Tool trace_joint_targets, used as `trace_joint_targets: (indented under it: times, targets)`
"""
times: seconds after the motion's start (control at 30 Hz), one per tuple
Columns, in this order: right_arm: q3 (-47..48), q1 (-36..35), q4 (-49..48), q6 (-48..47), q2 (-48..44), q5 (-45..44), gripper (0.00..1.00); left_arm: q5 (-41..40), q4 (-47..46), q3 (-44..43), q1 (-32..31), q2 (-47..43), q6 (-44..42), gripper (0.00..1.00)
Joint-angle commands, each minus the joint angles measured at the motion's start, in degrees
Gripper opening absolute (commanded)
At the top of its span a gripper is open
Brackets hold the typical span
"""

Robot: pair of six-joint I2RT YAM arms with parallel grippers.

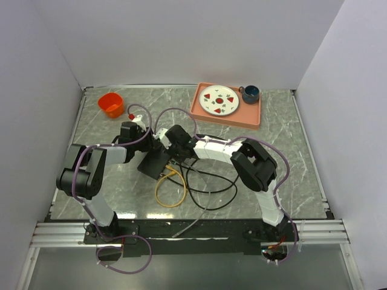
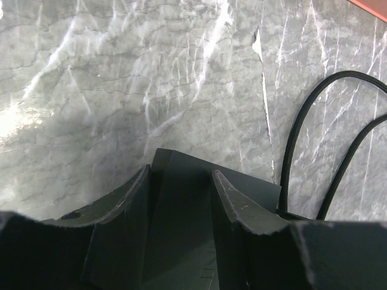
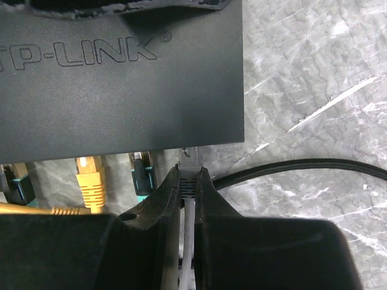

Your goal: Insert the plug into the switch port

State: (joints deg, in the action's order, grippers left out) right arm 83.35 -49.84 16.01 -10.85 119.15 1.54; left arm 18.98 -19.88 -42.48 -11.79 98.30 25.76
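The switch is a flat matte-black TP-LINK box (image 1: 155, 163) lying mid-table. My left gripper (image 2: 180, 175) straddles one end of the box (image 2: 181, 217), with one finger on each side, shut on it. My right gripper (image 3: 188, 172) is shut on a grey plug (image 3: 189, 181) with a pale cable. The plug's tip (image 3: 188, 156) meets the box's port edge (image 3: 121, 90), right of a yellow plug (image 3: 89, 178) and a teal-booted plug (image 3: 140, 175) seated in ports. The port opening is hidden under the box's edge. In the top view the right gripper (image 1: 174, 151) is at the box's right side.
A yellow cable (image 1: 169, 192) and black cables (image 1: 208, 181) loop on the marble table in front of the box. A salmon-pink tray (image 1: 254, 118) with a plate (image 1: 219, 100) and a blue cup (image 1: 250, 93) stands at the back right. An orange bowl (image 1: 111, 104) stands at the back left.
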Motion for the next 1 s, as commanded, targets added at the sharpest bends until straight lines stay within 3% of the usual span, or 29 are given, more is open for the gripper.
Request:
trace_joint_targets:
  times: [0.0, 0.47, 0.67, 0.77, 0.97]
  targets:
    - [4.27, -0.87, -15.83, -0.22, -0.68, 4.79, 0.0, 15.12, 7.57, 0.47, -7.81, -0.22, 2.28, 0.36]
    - [4.36, 1.06, -26.55, 6.89, -0.33, 3.2, 0.0, 15.38, 1.95, 6.18, -10.36, -2.94, 9.13, 0.37]
    - [6.82, 1.07, -26.91, 8.22, 0.64, 5.05, 0.0, 14.77, 1.59, 6.62, -10.97, -3.82, 10.19, 0.38]
    - [6.13, 1.07, -26.73, 6.9, 0.64, 6.28, 0.0, 13.72, 2.91, 5.92, -10.8, -4.08, 9.4, 0.41]
    - [1.22, 1.24, -26.38, 2.43, -1.38, 13.22, 0.0, 10.02, 6.77, 2.84, -9.22, -3.29, 7.47, 0.59]
